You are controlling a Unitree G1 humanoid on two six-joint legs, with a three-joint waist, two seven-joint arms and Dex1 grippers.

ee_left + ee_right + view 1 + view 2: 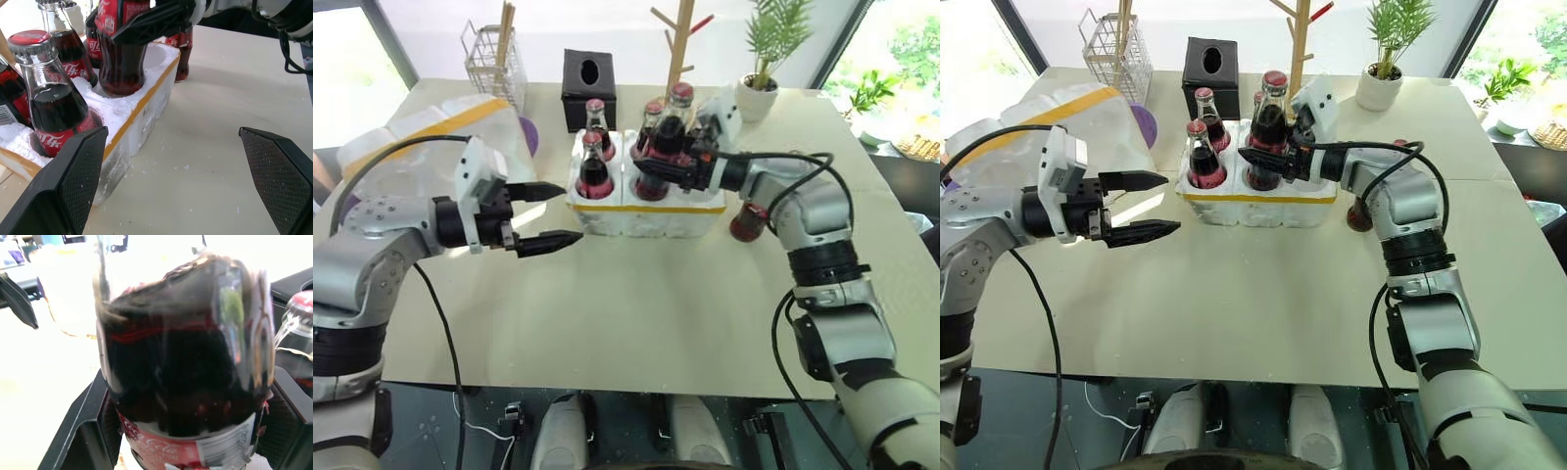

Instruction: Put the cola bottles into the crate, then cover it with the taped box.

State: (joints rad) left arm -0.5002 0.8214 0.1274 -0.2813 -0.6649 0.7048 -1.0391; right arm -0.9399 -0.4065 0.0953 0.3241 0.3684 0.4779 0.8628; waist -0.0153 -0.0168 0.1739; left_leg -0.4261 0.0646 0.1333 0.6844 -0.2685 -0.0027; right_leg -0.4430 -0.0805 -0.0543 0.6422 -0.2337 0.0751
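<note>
Styrofoam, low, white and banded with yellow tape, is my landmark: the crate (646, 201) with the glass cola bottles (594, 168) seated in it. My right gripper (658, 168), reaching level over the crate, is clamped on one red-capped bottle (674, 125), which I'd lower plumb into its hole. My left gripper (548, 213) hovers spread and empty just beside the crate's left end.

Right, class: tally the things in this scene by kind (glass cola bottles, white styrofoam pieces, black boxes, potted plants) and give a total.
Glass cola bottles with red caps: 6
White styrofoam pieces: 2, the low crate with bottle holes and the large yellow-taped box
Black tissue box: 1
Potted green plant: 1
Total: 10
</note>
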